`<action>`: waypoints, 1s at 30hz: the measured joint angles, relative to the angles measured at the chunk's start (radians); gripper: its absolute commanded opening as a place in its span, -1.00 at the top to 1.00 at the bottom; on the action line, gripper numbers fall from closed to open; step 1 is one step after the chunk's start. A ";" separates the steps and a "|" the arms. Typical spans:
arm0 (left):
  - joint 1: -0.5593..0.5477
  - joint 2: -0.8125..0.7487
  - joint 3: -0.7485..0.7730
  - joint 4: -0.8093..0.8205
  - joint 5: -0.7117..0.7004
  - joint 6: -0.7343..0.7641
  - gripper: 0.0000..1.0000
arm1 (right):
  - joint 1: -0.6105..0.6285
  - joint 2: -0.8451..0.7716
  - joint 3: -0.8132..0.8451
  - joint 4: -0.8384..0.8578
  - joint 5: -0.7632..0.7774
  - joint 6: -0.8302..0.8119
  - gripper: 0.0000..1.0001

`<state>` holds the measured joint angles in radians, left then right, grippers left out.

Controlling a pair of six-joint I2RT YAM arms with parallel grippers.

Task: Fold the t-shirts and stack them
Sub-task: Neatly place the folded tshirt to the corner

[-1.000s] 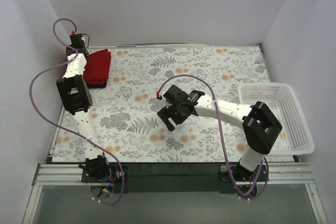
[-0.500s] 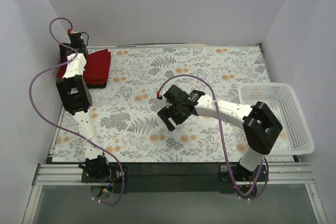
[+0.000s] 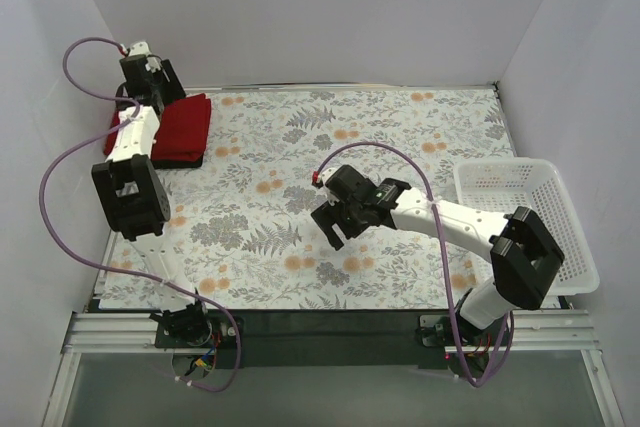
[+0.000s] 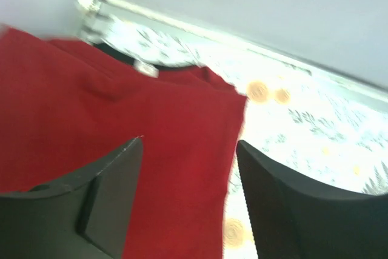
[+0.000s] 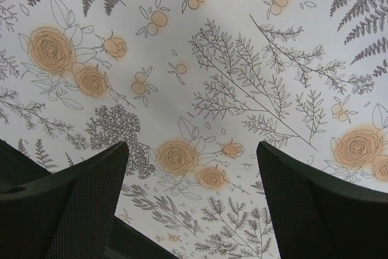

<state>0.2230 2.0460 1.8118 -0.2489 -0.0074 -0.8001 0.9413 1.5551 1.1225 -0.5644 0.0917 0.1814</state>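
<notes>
Folded red t-shirts (image 3: 183,127) lie stacked at the table's far left corner, and a black one (image 3: 180,161) shows as a dark edge under them. My left gripper (image 3: 165,87) hangs open above the stack's far end. In the left wrist view the red cloth (image 4: 121,125) lies flat below the left gripper (image 4: 189,144), with a strip of black cloth (image 4: 124,57) beyond it and nothing between the fingers. Over the middle of the floral tablecloth (image 3: 400,137) my right gripper (image 3: 333,227) is open and empty. The right wrist view shows the right gripper (image 5: 192,147) over bare floral print.
A white lattice basket (image 3: 545,172) stands at the right edge of the table. White walls close in the back and both sides, and the left wall is close behind the stack. Purple cables loop off both arms.
The left gripper has opened, let go of the red cloth and lifted back toward the far corner. The right arm has shifted slightly to the right and toward the near edge.
</notes>
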 measured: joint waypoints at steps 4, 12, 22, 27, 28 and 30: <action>-0.012 0.042 -0.071 0.026 0.111 -0.050 -0.15 | -0.010 -0.021 -0.039 0.019 0.000 0.001 -0.55; -0.080 0.109 -0.242 0.064 0.171 -0.114 -0.15 | -0.026 -0.034 -0.077 0.050 -0.002 0.003 -0.54; -0.131 0.071 -0.297 0.087 0.197 -0.165 -0.51 | -0.049 -0.137 -0.101 0.063 0.032 0.006 -0.55; -0.142 -0.139 -0.351 0.002 0.206 -0.227 -0.68 | -0.116 -0.230 -0.104 0.066 0.072 0.027 -0.58; -0.143 -0.211 -0.364 -0.014 0.207 -0.238 -0.74 | -0.135 -0.253 -0.105 0.065 0.080 0.032 -0.63; -0.145 -0.365 -0.383 -0.043 0.204 -0.259 -0.78 | -0.171 -0.306 -0.105 0.064 0.100 0.047 -0.79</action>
<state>0.0776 1.6810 1.4288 -0.2924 0.1970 -1.0588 0.7708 1.2491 1.0180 -0.4999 0.1917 0.2287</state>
